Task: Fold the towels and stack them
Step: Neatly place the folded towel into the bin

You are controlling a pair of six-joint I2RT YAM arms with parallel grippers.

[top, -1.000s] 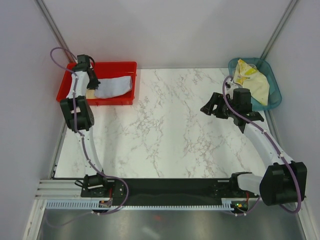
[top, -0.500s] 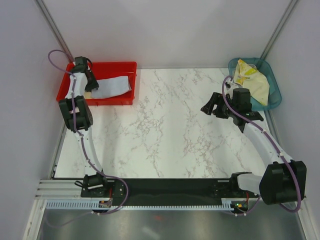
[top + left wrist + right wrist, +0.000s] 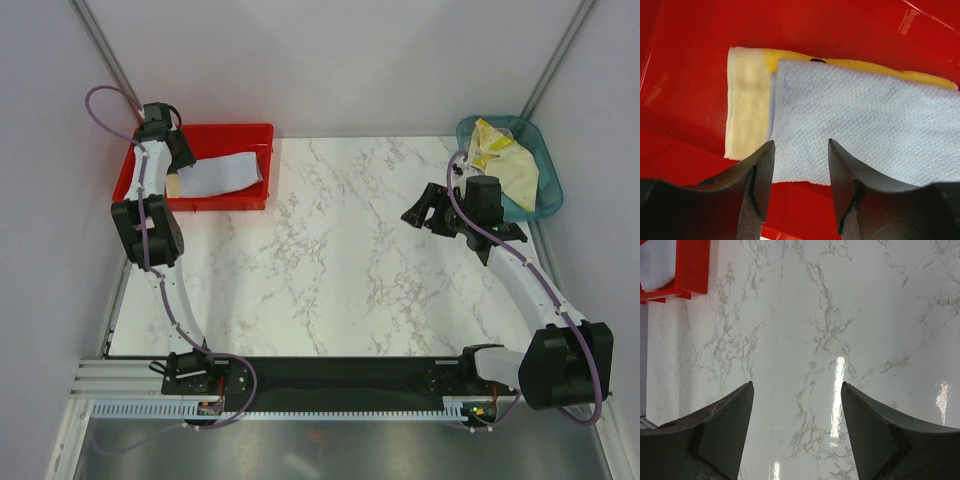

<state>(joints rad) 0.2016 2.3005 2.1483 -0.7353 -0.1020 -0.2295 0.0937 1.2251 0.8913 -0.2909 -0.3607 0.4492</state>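
Left hand (image 3: 801,146) hangs released over lavender-blue towel (image 3: 880,127); right hand (image 3: 796,386) released too.

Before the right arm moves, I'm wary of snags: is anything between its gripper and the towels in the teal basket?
Nothing visible besides its own wrist. The right gripper hangs open over the table, pointing away from the towels in the teal basket.
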